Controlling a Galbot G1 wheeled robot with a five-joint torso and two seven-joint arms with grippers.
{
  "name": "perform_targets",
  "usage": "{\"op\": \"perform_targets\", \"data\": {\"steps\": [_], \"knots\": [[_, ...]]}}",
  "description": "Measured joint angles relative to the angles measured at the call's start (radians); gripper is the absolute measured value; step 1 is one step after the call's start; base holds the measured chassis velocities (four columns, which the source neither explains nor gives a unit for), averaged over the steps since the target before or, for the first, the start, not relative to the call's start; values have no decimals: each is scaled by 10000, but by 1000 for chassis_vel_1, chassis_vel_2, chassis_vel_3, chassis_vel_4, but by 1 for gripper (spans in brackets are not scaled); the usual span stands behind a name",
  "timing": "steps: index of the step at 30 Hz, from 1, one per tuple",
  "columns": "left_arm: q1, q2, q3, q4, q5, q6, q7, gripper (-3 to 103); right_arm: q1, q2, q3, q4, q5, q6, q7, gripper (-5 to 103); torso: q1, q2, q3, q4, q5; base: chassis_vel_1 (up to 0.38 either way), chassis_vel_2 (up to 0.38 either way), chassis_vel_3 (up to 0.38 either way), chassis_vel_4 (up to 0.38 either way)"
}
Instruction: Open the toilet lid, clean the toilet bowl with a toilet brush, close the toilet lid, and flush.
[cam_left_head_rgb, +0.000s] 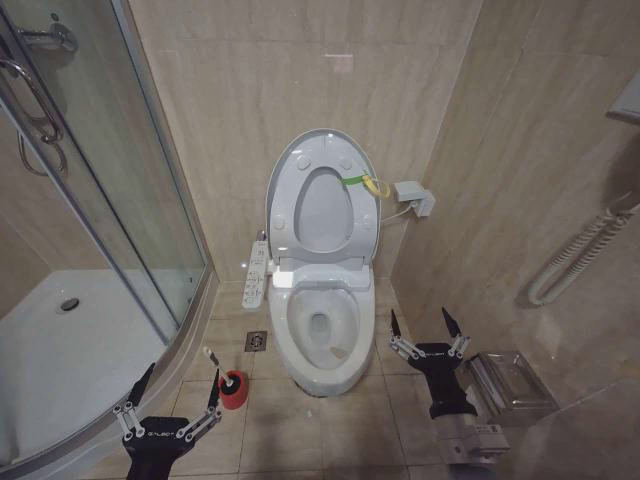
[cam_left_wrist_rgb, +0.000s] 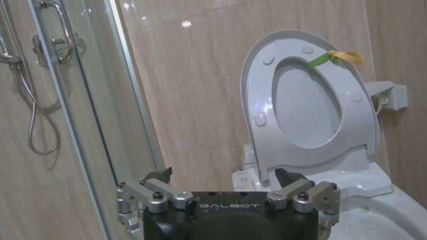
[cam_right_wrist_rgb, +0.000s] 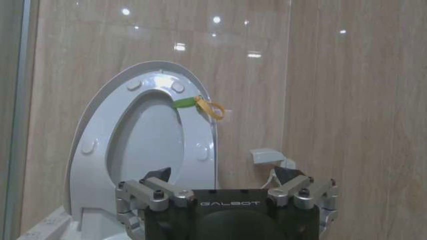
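Nearest, the left gripper (cam_left_head_rgb: 170, 397) hangs wide and empty just beside the toilet brush (cam_left_head_rgb: 222, 370) in its red holder (cam_left_head_rgb: 234, 391); the right gripper (cam_left_head_rgb: 426, 326) is likewise spread, near a steel bin (cam_left_head_rgb: 512, 384). Beyond, the toilet bowl (cam_left_head_rgb: 320, 335) lies exposed, the toilet lid (cam_left_head_rgb: 322, 200) upright against the wall. Opening looks done; next comes grasping the thin handle, with the shower door (cam_left_head_rgb: 120, 170) close by.

Toilet brush (cam_left_head_rgb: 222, 372) bristle head hidden inside red holder cup (cam_left_head_rgb: 234, 391).
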Motion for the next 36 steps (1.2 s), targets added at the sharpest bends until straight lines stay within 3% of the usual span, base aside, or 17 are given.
{"op": "perform_targets", "data": {"steps": [36], "knots": [[0, 0, 0, 1, 0, 0, 0, 100, 0, 0, 0, 0, 0, 0, 0, 100, 0, 0, 0, 0, 0, 0, 0, 0, 0]]}}
